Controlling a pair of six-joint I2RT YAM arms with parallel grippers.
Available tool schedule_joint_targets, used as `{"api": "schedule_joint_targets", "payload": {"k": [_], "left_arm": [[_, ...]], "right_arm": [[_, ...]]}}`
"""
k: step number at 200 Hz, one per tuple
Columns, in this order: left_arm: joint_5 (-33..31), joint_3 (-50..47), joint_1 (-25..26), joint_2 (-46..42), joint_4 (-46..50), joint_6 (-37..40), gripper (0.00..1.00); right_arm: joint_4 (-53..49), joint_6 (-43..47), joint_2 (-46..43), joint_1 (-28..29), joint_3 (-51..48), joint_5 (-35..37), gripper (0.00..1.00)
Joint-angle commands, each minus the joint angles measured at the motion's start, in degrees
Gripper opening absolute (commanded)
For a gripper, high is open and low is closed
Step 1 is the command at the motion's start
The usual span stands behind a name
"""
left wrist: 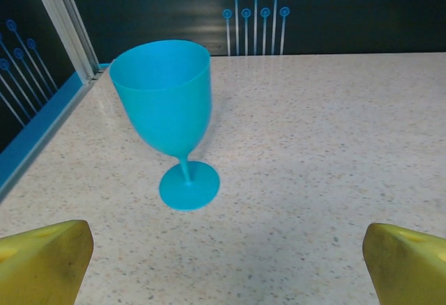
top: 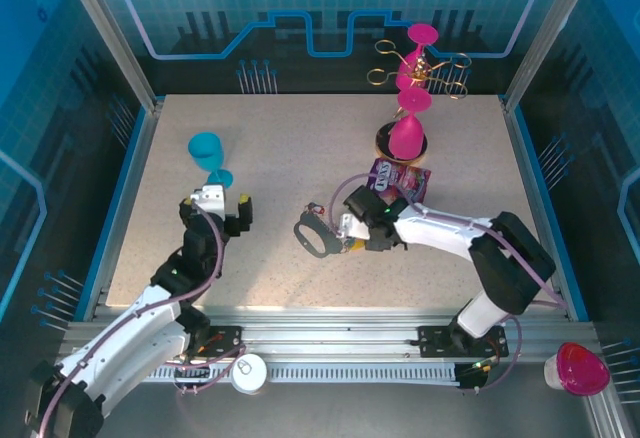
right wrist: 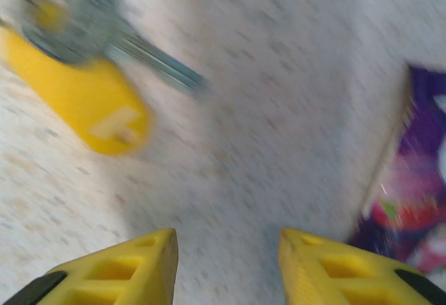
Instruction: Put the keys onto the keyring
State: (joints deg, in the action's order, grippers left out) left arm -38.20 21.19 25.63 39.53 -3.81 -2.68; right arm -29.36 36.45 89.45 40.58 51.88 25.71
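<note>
A key with a grey metal head [right wrist: 90, 103] and a thin metal blade, beside a yellow plastic tag, lies blurred on the table at the upper left of the right wrist view, with a silver ring [right wrist: 63, 12] at its top. My right gripper [right wrist: 226, 249] is open just short of it, with bare table between the fingers. From above, the dark grey keyring [top: 316, 238] lies mid-table, and the right gripper [top: 345, 236] is right beside it on its right. My left gripper [top: 215, 201] stands wide open at the left, holding nothing; its yellow fingertips [left wrist: 42, 260] frame bare table.
A blue goblet [left wrist: 167, 110] stands upright in front of the left gripper. A purple snack packet [top: 400, 180] lies just behind the right gripper. Pink goblets [top: 408, 128] and a gold wire rack [top: 420, 70] stand at the back right.
</note>
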Motion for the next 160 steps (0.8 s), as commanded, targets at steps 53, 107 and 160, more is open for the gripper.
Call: {"api": "schedule_joint_targets", "payload": {"k": [53,107,160], "left_arm": [[11.3,-2.6,-13.2,10.7,-14.6,2.5,0.99],[15.6,-5.8,-19.5,30.1,-39.2,0.6,0.99],[25.6,-5.2,-20.8,51.0,-62.8,5.7,0.99]], "right_arm": [[43.2,-30.4,-25.0,-25.9,-19.9,-24.0,0.54],[63.3,-32.9,-14.4,-35.5,-24.0,-24.3,0.62],[69.9,-30.8,-13.5,-35.4,-25.3,-26.4,0.59]]}}
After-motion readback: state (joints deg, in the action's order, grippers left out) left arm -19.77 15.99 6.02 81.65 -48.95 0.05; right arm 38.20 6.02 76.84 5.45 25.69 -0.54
